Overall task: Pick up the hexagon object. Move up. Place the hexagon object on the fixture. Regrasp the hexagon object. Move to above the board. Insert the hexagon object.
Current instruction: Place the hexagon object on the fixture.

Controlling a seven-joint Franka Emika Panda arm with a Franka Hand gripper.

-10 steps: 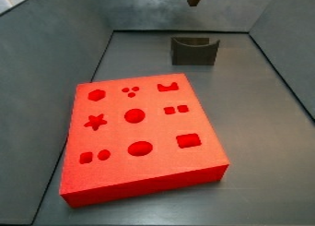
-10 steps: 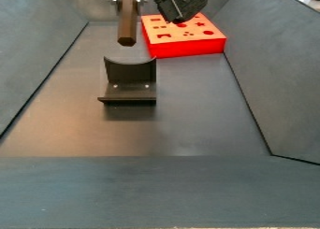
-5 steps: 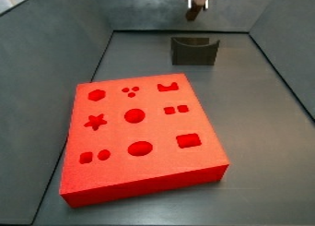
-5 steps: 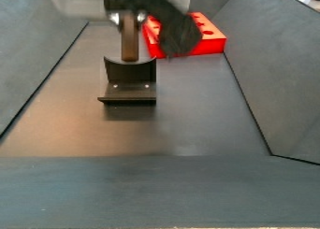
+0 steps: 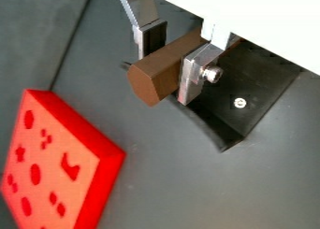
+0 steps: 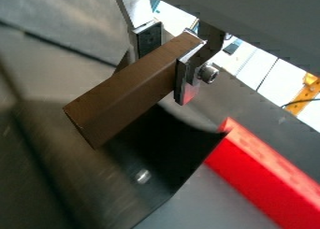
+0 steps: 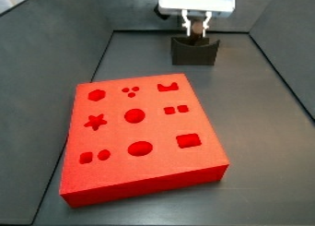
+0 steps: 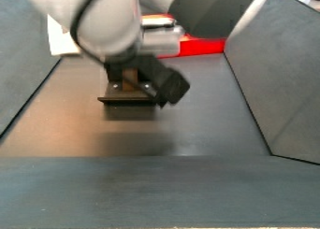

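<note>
Dark grey surface carries the board (image 7: 145,137) (red, cut-outs up) and, well apart at the far end, the fixture (image 7: 194,51); just above the fixture the end effector (image 5: 173,57) is clamped on the peg (image 5: 160,72)

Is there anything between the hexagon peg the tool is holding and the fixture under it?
Nothing visible. The tool grips the hexagon object right over the fixture, and both wrist views show only the fixture's dark surface beneath.
</note>
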